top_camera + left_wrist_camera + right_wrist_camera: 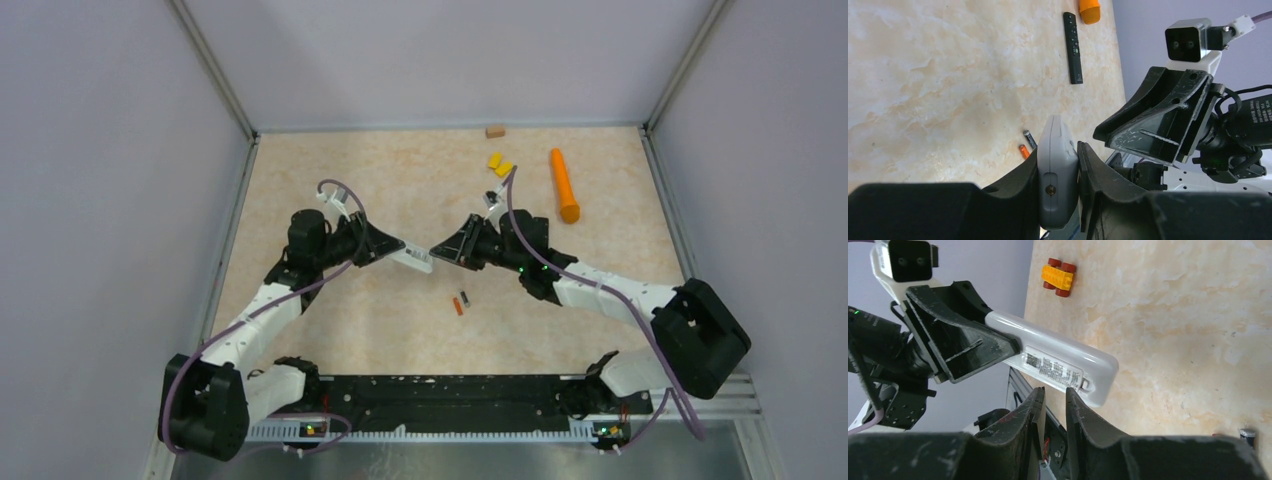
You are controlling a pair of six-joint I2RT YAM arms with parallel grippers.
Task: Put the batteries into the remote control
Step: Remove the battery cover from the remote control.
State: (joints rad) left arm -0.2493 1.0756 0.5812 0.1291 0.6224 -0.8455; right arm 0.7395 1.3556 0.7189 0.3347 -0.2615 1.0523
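Note:
My left gripper (pixel 392 248) is shut on a white remote (pixel 416 261) and holds it above the table, its free end toward the right gripper. In the left wrist view the remote (pixel 1058 170) sits clamped between the fingers. My right gripper (pixel 443 250) is just off the remote's end; in the right wrist view its jaws (pixel 1054 392) stand a narrow gap apart with nothing between, next to the remote's labelled end (pixel 1058 364). An orange-red battery (pixel 458 307) and a dark battery (pixel 464 298) lie together on the table below. The blue battery and the other dark one are out of view.
A long orange cylinder (pixel 564 184), two yellow blocks (pixel 498 163) and a small brown block (pixel 495 130) lie at the back right. A black remote (pixel 1073 47) lies flat near the cylinder's end. Grey walls enclose the table on three sides.

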